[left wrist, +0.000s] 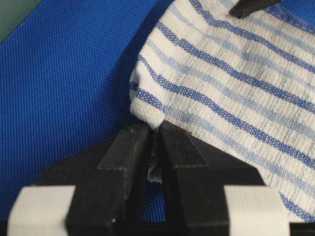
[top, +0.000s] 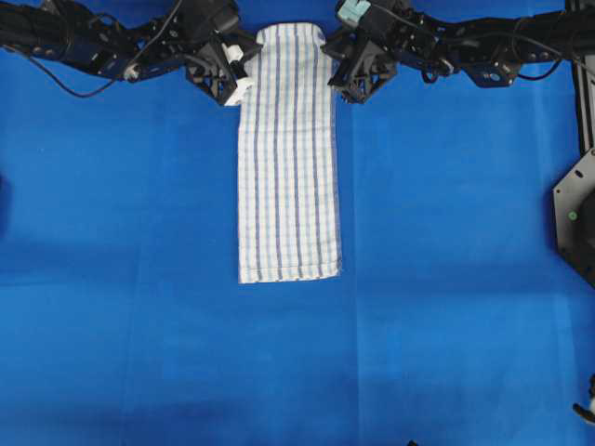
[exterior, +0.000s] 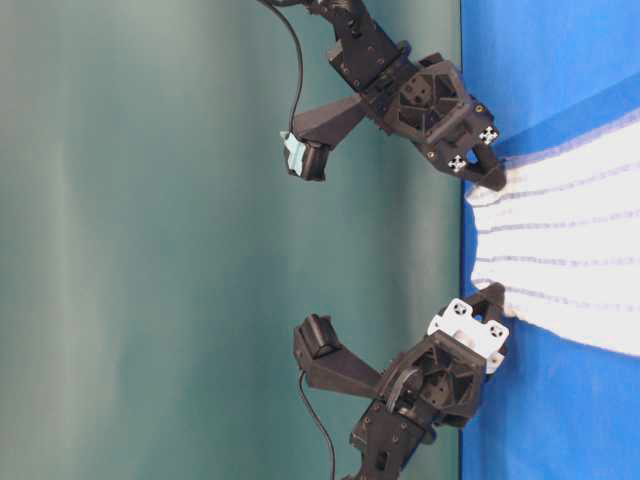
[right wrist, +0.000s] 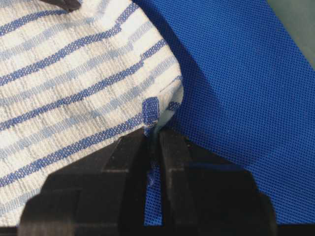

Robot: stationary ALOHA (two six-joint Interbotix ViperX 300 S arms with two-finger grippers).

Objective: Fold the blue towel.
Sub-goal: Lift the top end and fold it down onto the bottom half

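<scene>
The white woven towel with thin dark-blue and pale-blue stripes (top: 288, 153) lies as a long narrow strip on the plain solid-blue cloth sheet (top: 121, 279) that covers the table. Its near hemmed end lies flat around mid-table; its far end sits between the two grippers at the top edge of the overhead view.

Left black gripper (top: 240, 76): fingers clenched on the towel's far left corner. The left wrist view shows the two black fingertips (left wrist: 132, 142) pressed together with a tuck of striped cloth between them.

Right black gripper (top: 337, 72): fingers likewise clamped on the far right corner, where the right wrist view shows a small fold of cloth pinched in the narrow slit between the fingertips (right wrist: 129, 147).

Surroundings: a black bracket-like piece of hardware (top: 576, 218) stands at the right edge of the sheet, well apart from the towel. The table-level view (it appears rotated sideways) shows a plain grey-green backdrop (exterior: 150, 240) behind both arms.

Hidden or unclear: the pinched corners are covered by the fingers. Both arms are cut off at the frame edges. A small dark object at the overhead view's bottom right corner is too cropped to identify.
</scene>
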